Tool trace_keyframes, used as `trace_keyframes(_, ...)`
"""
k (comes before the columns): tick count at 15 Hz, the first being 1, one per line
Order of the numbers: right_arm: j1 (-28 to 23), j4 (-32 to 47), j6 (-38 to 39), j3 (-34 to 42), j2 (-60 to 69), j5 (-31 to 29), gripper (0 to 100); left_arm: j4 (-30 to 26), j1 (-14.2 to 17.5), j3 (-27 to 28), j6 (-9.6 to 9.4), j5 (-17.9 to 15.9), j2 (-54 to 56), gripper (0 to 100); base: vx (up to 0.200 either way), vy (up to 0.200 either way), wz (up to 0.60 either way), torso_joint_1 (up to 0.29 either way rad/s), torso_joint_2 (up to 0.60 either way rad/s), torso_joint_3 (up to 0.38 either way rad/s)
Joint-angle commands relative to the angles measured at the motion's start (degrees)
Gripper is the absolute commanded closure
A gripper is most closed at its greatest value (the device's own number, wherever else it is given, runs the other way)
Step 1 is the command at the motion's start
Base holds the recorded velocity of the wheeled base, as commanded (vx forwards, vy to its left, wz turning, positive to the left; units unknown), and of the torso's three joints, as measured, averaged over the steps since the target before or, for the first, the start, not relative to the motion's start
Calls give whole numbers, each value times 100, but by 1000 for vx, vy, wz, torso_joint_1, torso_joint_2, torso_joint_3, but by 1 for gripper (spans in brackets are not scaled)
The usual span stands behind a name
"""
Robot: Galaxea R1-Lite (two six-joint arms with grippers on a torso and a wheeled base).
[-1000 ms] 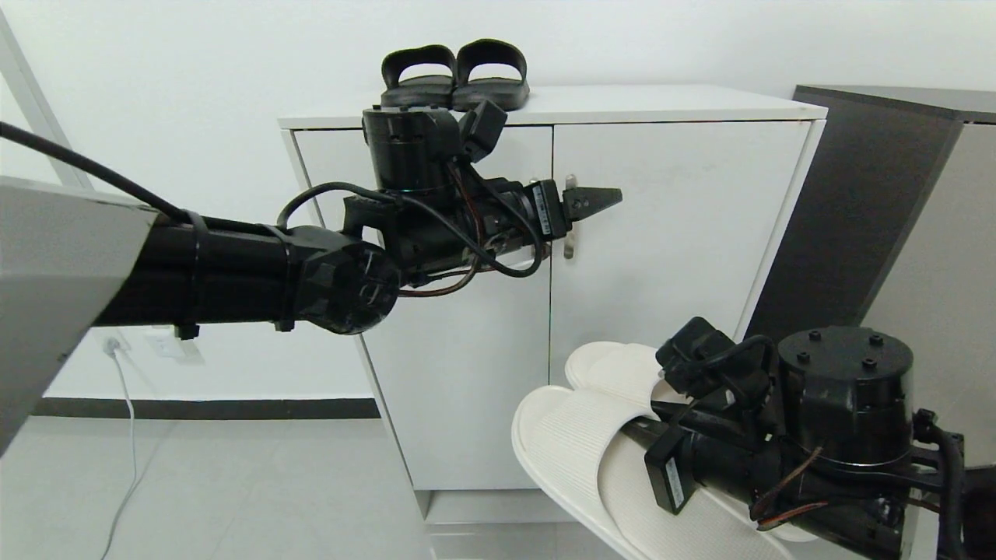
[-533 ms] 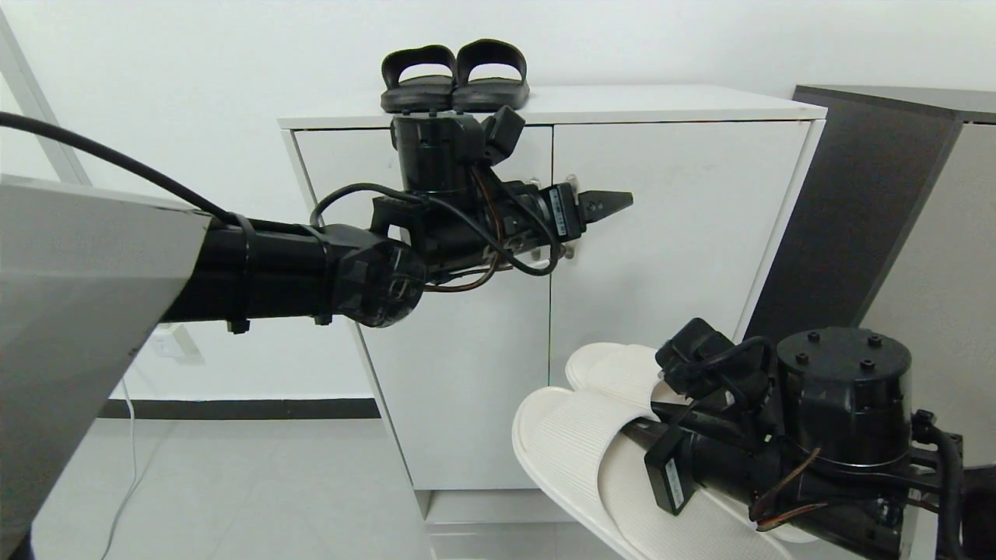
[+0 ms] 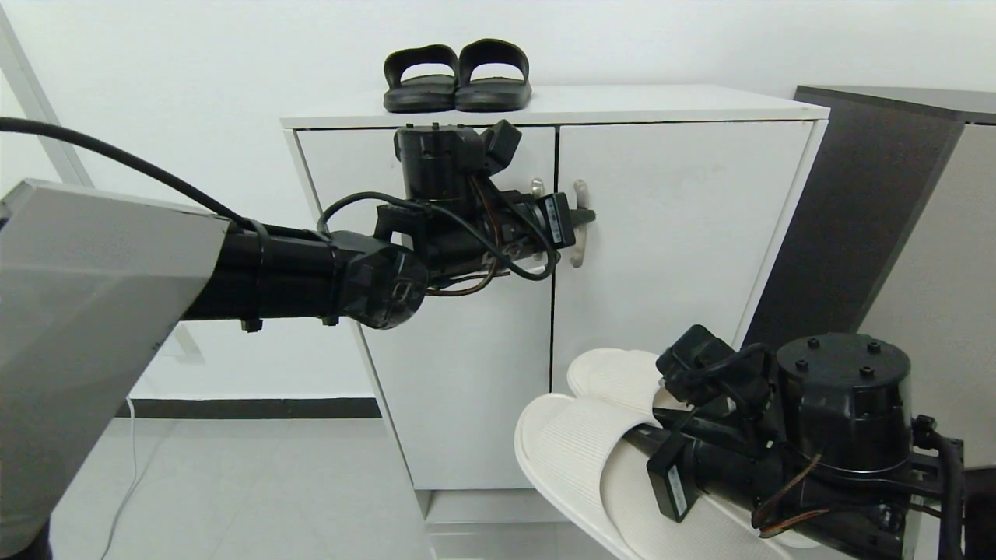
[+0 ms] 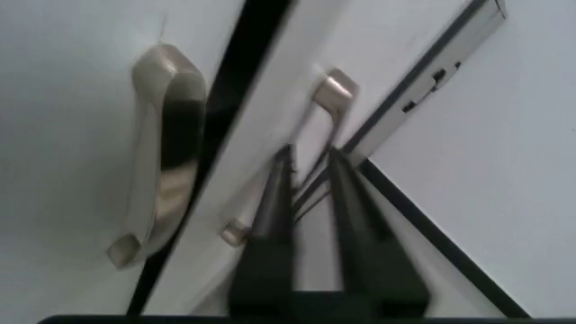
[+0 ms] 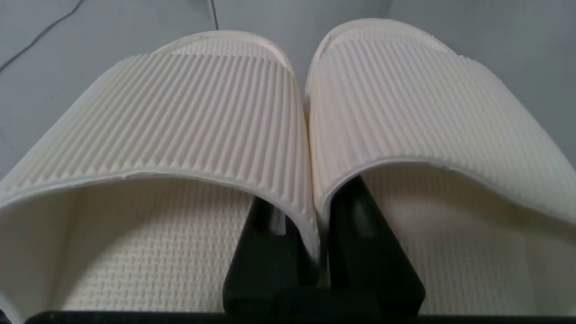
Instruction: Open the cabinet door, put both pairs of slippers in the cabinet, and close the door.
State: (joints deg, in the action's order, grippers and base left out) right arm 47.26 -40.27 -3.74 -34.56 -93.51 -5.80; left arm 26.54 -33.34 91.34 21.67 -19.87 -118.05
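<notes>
At the door handle (image 3: pixel 577 249), the narrow left gripper (image 3: pixel 587 215) might miss and slip off; right gripper (image 5: pixel 310 220) pinched white slippers (image 5: pixel 207 117).

No lettering is coming through clearly enough to be read anywhere in the scene. A white sticker (image 3: pixel 554 218) is sitting on the black housing just behind the left gripper (image 3: pixel 587 215) at the cabinet doors. A second sticker (image 3: pixel 674 487) is sitting on the housing behind the right gripper (image 5: pixel 310 211), beside the white slippers (image 3: pixel 580 455). The print on both is showing too small to make out.
</notes>
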Motion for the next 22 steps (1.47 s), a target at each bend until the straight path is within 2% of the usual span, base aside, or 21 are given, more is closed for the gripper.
trace_keyframes(1,2,1,-4,46,35,62,100,18,-15,-275,21,-8,300,100,0,0,0,0,0,0)
trace_keyframes(8,29,10,-12,230,228,545,100,71,-296,-1541,12,1,1478,100,0,0,0,0,0,0)
trace_keyframes(13,116,1,-197,380,307,642,100,71,-305,-2217,3,1,2085,100,0,0,0,0,0,0)
trace_keyframes(16,178,1,-197,424,334,686,100,71,-164,-2086,21,-43,1909,100,0,0,0,0,0,0)
trace_keyframes(22,187,-8,-206,468,369,695,100,317,-76,-1330,56,-34,1021,100,0,0,0,0,0,0)
